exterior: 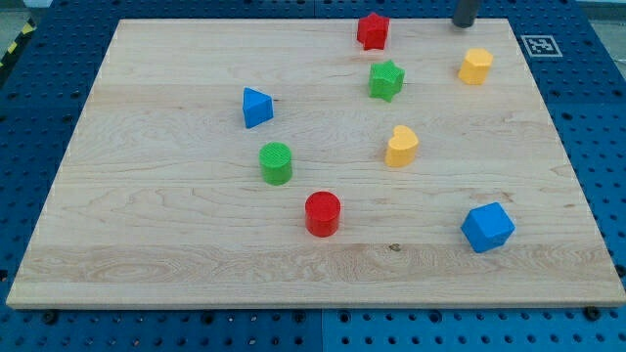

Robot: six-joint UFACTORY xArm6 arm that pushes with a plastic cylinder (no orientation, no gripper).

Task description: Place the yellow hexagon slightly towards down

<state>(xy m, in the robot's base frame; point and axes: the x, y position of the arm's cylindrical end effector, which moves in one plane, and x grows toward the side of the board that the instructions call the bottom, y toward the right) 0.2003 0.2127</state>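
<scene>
With no pincer to report, my tip (464, 25) rests at the counter's (147, 244) top edge just above the yellow hexagon (475, 66), not touching it, so the downward nudge seems not yet begun.

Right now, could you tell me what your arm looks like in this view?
Only the lower end of my rod shows at the view's top: a short, dark grey cylinder ending at my tip. No cables, markings or other arm parts are visible.
</scene>
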